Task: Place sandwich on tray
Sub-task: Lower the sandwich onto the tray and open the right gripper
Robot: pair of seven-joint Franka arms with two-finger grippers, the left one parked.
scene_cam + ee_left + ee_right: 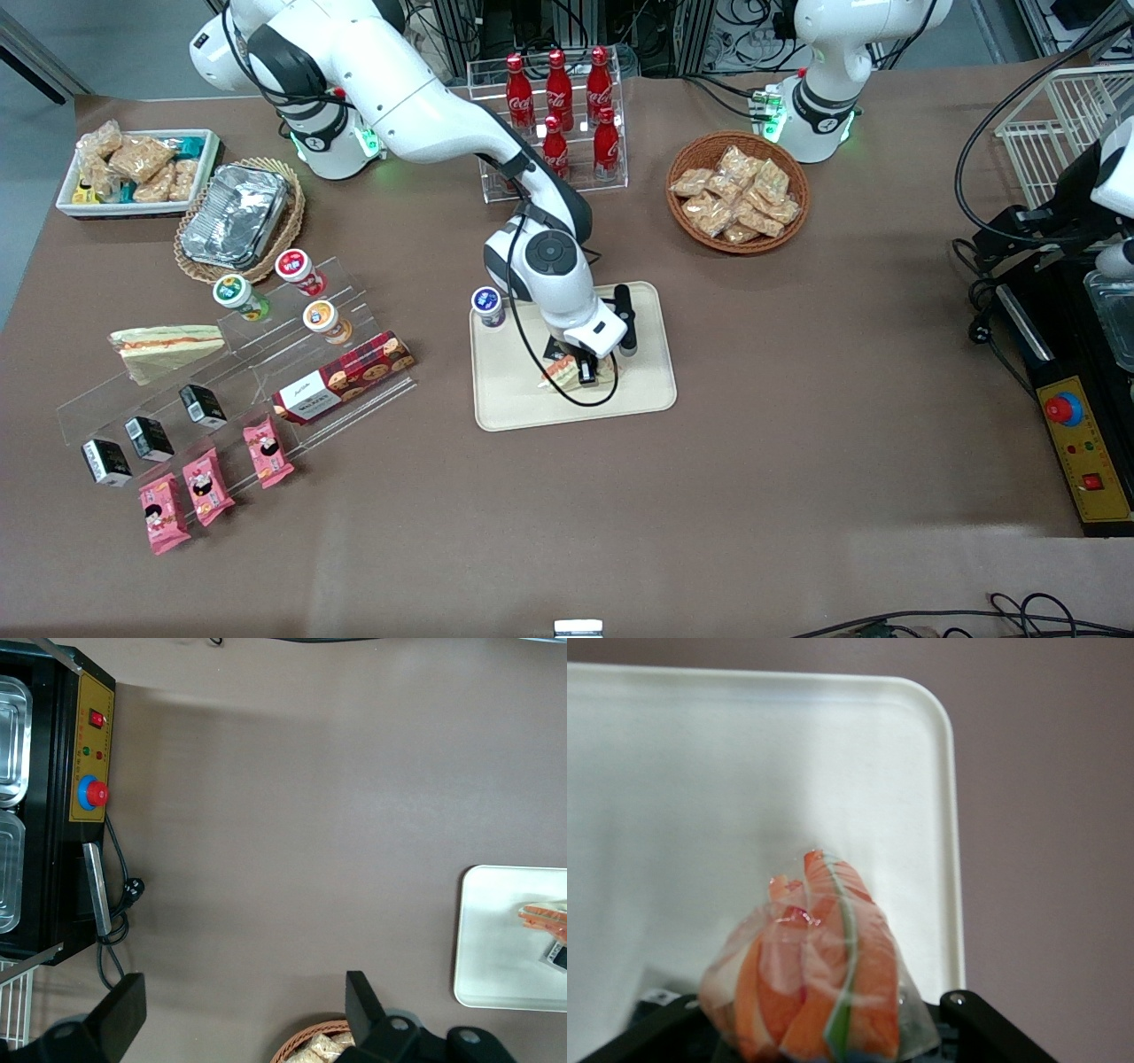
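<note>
The right arm's gripper (586, 370) is low over the flat cream-beige plastic tray (523, 413), fingers clamped on the small clear-wrapped sandwich with its orange-red and green layers (818, 979). The sandwich is held just above the tray's surface, near the middle. A small blue-lidded cup (487, 307) stands on the tray's corner.

White Coca-Cola script read on the red bottles (559, 102) in the clear rack, small white lettering on the red cookie box (345, 377) too small to be read, print on the yoghurt cup lids and snack packets not legible
</note>
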